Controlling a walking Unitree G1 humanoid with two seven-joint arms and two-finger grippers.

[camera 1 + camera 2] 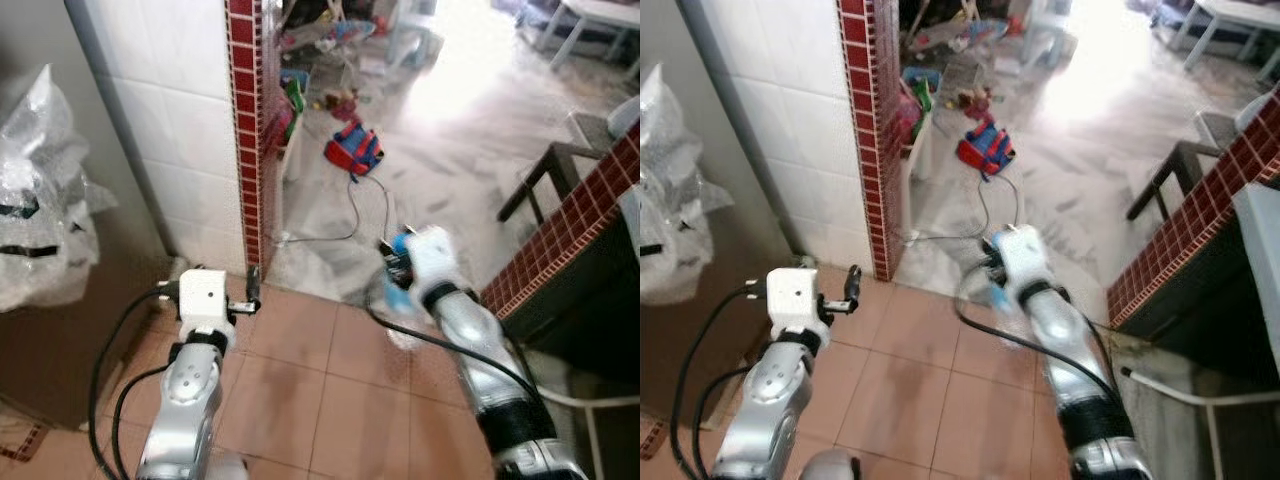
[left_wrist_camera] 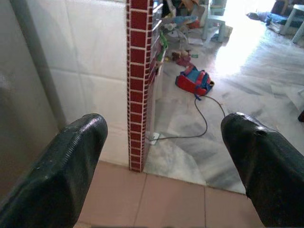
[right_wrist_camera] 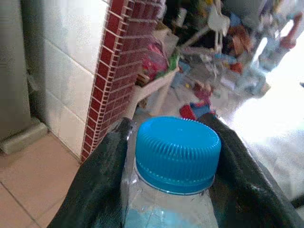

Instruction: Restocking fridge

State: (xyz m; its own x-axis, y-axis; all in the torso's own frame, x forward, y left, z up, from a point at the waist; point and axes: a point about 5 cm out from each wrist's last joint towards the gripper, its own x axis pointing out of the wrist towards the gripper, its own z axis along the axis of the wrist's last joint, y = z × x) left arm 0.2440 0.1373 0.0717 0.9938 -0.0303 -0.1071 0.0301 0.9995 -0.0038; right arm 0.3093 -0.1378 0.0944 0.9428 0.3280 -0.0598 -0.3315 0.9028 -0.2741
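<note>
The right pincer (image 3: 173, 190) holds a clear plastic bottle (image 3: 166, 209) with a blue cap (image 3: 176, 153); its two black fingers (image 3: 95, 180) press on the neck from both sides, just under the cap. In the right wrist view the bottle stands upright across the fingers, cap up, so its long axis crosses the pincer. In the left eye view the same bottle (image 1: 400, 285) is only a blurred blue and clear shape in front of the right wrist.

The left pincer (image 2: 166, 161) is wide open and holds nothing — between its fingers the left wrist view shows a red brick pillar edge (image 2: 139, 85), white wall tiles and a terracotta floor (image 2: 171, 204).

No fridge can be named with certainty. A grey flat surface (image 2: 19, 95) stands at the robot's left, beside the white wall, and it may be the fridge side, but this is a guess. If so, the bottle must travel to the left, and the free left arm is the nearer one for opening a door.

The eye views add what the wrist views miss — a crumpled plastic bag (image 1: 40, 190) at the far left, a red and blue toy (image 1: 352, 150) with a cable on the marble floor, and a red-tiled pillar with a dark space beside it at the right.
</note>
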